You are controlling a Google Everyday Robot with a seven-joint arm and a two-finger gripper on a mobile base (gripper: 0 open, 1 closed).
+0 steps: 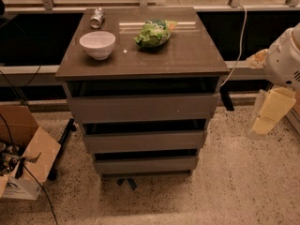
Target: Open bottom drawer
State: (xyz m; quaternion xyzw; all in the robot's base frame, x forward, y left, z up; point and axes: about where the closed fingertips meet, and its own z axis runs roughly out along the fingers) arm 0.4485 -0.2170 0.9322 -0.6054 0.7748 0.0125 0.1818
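Note:
The bottom drawer [146,164] is the narrowest grey-brown front at the foot of a three-drawer cabinet [143,55], with a dark gap above it. The mid-width drawer front [144,141] and the widest drawer front [143,108] sit above it. My gripper [268,112] hangs at the far right of the view on the white arm [283,60]. It is beside the cabinet and higher than its top, well apart from the bottom drawer and touching nothing.
On the cabinet top stand a white bowl [97,44], a green chip bag [153,33] and a can [97,18]. An open cardboard box [23,158] with cables sits on the floor at the left. A white cable [241,36] hangs at the right. The floor is speckled.

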